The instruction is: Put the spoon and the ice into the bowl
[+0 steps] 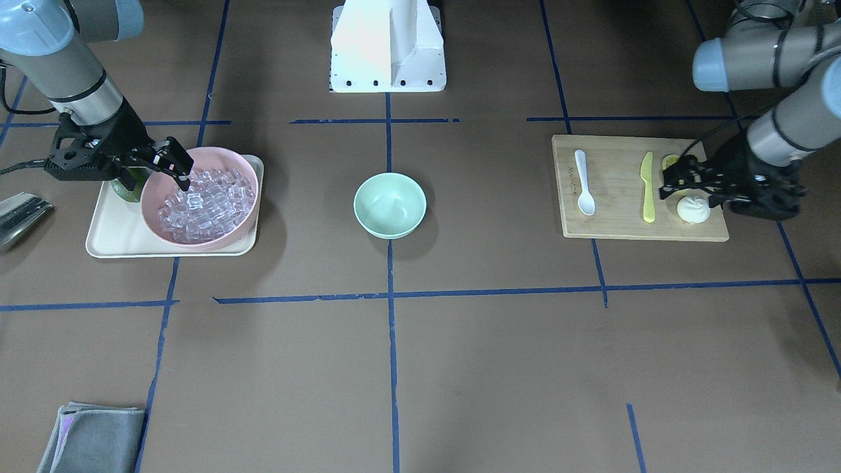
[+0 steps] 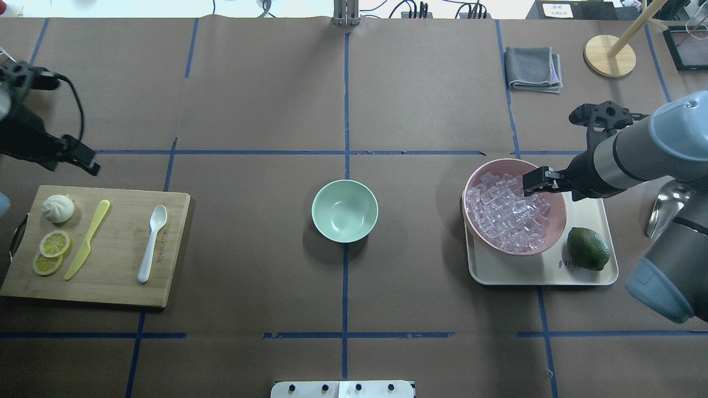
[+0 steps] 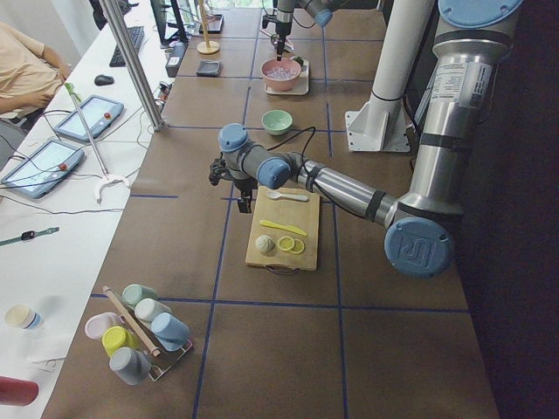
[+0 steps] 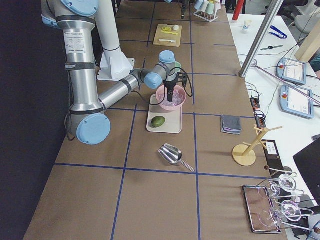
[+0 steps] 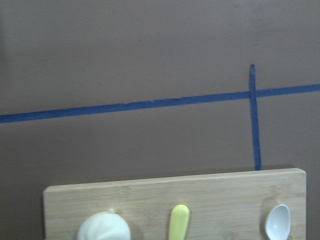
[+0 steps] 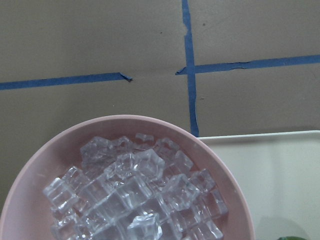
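Observation:
The white spoon lies on a wooden cutting board, also in the overhead view and the left wrist view. The mint-green bowl stands empty at the table's middle. Clear ice cubes fill a pink bowl, and they also show in the right wrist view. My right gripper hangs open just above the ice at the pink bowl's rim. My left gripper hovers open and empty over the board's bun end, apart from the spoon.
The board also holds a yellow-green knife, a bun and lemon slices. The pink bowl sits on a cream tray with an avocado. A metal scoop, a grey cloth and a wooden stand lie nearby.

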Action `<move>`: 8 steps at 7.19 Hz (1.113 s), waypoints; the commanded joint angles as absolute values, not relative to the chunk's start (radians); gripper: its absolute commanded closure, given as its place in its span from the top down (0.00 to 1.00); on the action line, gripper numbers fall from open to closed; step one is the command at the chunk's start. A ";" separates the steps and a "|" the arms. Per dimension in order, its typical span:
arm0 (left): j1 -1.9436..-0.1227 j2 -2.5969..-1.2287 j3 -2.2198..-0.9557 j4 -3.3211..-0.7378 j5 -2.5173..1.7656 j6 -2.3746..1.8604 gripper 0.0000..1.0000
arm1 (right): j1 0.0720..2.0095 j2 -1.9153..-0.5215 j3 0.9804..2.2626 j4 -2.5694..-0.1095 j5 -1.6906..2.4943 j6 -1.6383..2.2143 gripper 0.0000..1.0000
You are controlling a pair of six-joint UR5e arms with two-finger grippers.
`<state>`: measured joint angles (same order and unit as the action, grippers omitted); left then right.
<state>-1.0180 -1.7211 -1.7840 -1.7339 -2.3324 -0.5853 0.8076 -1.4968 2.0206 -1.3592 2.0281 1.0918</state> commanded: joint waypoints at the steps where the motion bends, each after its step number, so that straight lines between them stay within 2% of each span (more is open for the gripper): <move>1: -0.858 -1.730 -1.792 -1.791 -2.205 -0.730 1.00 | 0.827 -1.500 2.022 -1.359 2.051 1.091 0.99; 5: -0.744 -1.727 -1.804 -1.792 -2.149 -0.833 0.98 | 0.825 -1.502 2.016 -1.359 2.049 1.091 0.99; 8: -0.732 -1.729 -1.784 -1.792 -2.149 -0.827 0.86 | 0.824 -1.502 2.013 -1.359 2.046 1.092 0.99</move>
